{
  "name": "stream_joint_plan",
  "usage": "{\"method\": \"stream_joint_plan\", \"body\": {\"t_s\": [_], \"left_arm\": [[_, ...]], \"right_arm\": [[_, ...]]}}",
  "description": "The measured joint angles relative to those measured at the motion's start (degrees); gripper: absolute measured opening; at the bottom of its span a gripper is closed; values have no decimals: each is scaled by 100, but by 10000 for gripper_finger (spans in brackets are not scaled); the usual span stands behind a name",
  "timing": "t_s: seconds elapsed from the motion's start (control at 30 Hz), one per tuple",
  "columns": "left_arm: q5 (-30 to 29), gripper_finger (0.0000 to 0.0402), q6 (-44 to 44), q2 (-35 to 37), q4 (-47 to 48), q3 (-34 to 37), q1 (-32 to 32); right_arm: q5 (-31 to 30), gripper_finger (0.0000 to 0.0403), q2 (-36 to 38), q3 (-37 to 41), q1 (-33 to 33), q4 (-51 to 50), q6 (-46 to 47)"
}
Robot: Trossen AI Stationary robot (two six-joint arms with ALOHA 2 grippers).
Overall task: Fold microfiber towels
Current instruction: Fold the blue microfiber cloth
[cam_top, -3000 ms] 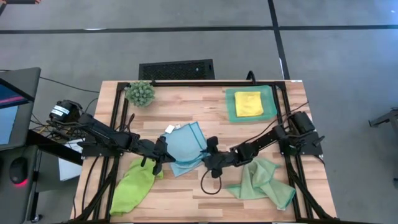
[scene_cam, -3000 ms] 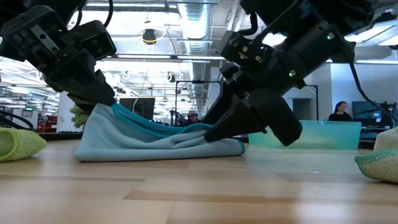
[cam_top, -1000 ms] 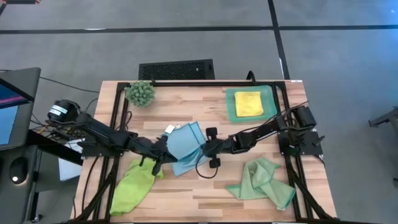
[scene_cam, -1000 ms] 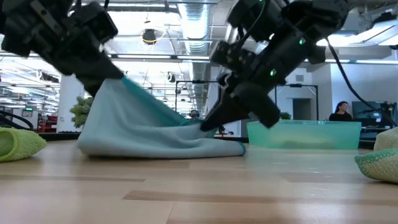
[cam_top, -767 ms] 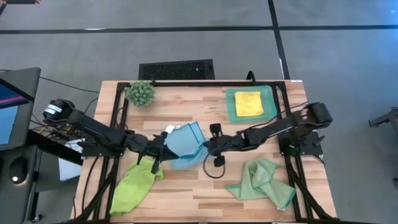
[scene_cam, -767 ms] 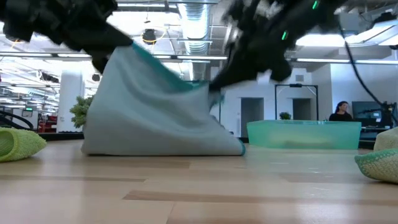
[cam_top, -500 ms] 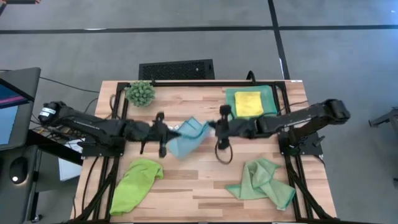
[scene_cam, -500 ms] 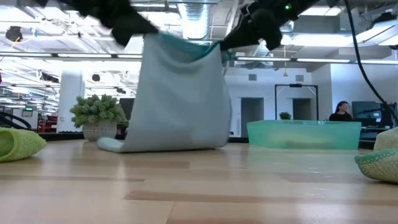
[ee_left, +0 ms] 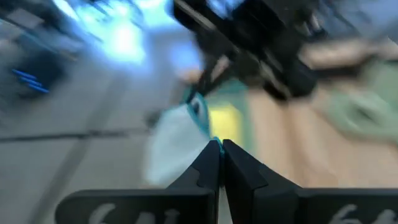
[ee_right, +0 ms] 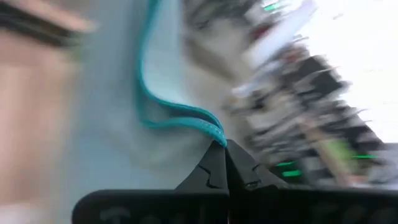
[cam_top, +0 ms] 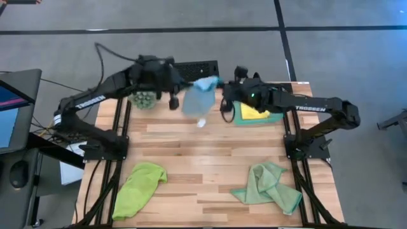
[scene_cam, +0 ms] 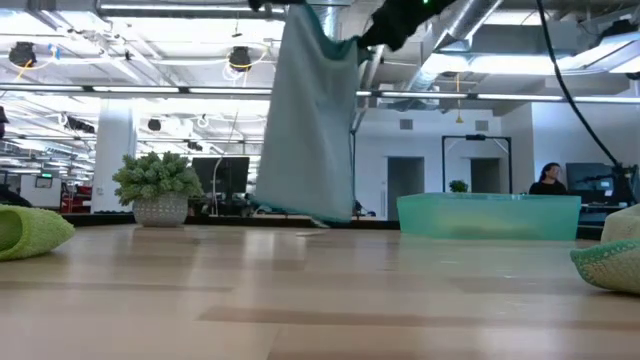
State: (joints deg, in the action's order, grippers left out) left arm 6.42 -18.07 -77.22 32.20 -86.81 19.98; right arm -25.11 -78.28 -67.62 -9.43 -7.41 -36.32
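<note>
The light blue towel (cam_top: pixel 197 97) hangs in the air over the far part of the table, between my two grippers. My left gripper (cam_top: pixel 186 83) is shut on its upper left corner. My right gripper (cam_top: pixel 220 90) is shut on its upper right corner. In the low view the towel (scene_cam: pixel 310 120) hangs as a flat sheet. Its lower edge (scene_cam: pixel 305 214) is close to the tabletop, and I cannot tell whether it touches. A yellow towel (cam_top: pixel 253 112) lies folded in the teal tray (cam_top: pixel 277 117). My left gripper pinches the towel's teal-hemmed edge (ee_left: pixel 209 134) at one upper corner between its two shut fingers, which point roughly level toward the other arm. The cloth hangs below. My right gripper pinches the teal hem (ee_right: pixel 215 134) at the other upper corner between its shut fingers. The hem between the two holds sags a little.
A lime green towel (cam_top: pixel 138 186) lies crumpled at the near left and a sage green towel (cam_top: pixel 268 186) at the near right. A small spiky plant (cam_top: pixel 144 99) stands at the far left, under my left arm. Bare wood lies in the table's middle.
Both grippers have risen fast and gone toward the table's far edge, taking the light blue towel with them. It lay bunched on the table's middle. Its upper edge rose first, and now the whole cloth hangs down as a sheet.
</note>
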Motion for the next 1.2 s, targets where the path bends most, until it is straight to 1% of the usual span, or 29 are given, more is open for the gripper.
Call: {"method": "stream_joint_plan", "body": {"t_s": [0.07, 0.1, 0.17, 0.2, 0.23, 0.27, 0.33, 0.4, 0.47, 0.53, 0.63, 0.7, 0.77, 0.9, 0.97, 1.0, 1.07, 1.13, 1.17, 1.2], "left_arm": [[27, 0, 111, -214, 611, -18, -470], [11, 0, 259, -310, 815, 121, -749], [-17, 0, 633, -458, 1081, 669, -1410], [-49, 0, 831, -485, 1025, 1074, -1763], [-131, 0, 1039, -485, 793, 1552, -2134], [-268, 0, 1294, -478, 266, 2086, -2466], [-414, 0, 1989, -469, -1123, 3158, -3061], [-494, 0, 2716, -469, -2440, 4072, -3501], [-616, 0, 3337, -584, -3683, 4702, -3822], [-785, 0, 3815, -619, -4176, 5083, -4014], [-929, 0, 4160, -639, -4305, 5298, -4088], [-929, 6, 4224, -639, -4150, 5319, -4086], [-874, 23, 4223, -637, -4041, 5308, -4082], [-426, 75, 4259, -631, -3953, 5295, -4052], [-2, 102, 4346, -588, -3947, 5295, -4013], [293, 114, 4419, -587, -4001, 5285, -3985], [1210, 134, 4486, -536, -4126, 5288, -3942], [2392, 147, 4496, -521, -4616, 5284, -3907], [2839, 150, 4486, -479, -4766, 5279, -3907], [3113, 152, 4445, -422, -4856, 5281, -3909]], "right_arm": [[133, 0, 1, -20, 435, -1104, 801], [244, 0, -53, 18, 690, -1579, 1218], [352, 0, -253, 224, 1300, -2159, 2031], [382, 0, -384, 360, 1618, -2302, 2438], [422, 0, -536, 493, 1948, -2352, 2860], [477, 0, -711, 598, 2263, -2256, 3217], [506, 0, -1109, 758, 2825, -1999, 3785], [510, 0, -1605, 803, 3241, -1671, 4154], [546, 0, -1963, 803, 3468, -1255, 4414], [638, 2, -2241, 710, 3561, -932, 4701], [878, 22, -2494, 556, 3559, -1019, 4999], [1025, 48, -2514, 474, 3489, -1036, 5121], [1340, 78, -2415, 453, 3370, -1046, 5160], [2335, 147, -2028, 440, 3135, -1094, 5279], [2731, 183, -1749, 435, 3058, -1364, 5139], [2787, 199, -1624, 435, 3024, -1505, 5065], [2677, 223, -1391, 519, 2900, -1552, 4946], [2630, 234, -1204, 762, 2626, -1378, 4849], [2630, 236, -1177, 909, 2445, -1132, 4846], [2632, 236, -1173, 1084, 2250, -864, 4837]]}}
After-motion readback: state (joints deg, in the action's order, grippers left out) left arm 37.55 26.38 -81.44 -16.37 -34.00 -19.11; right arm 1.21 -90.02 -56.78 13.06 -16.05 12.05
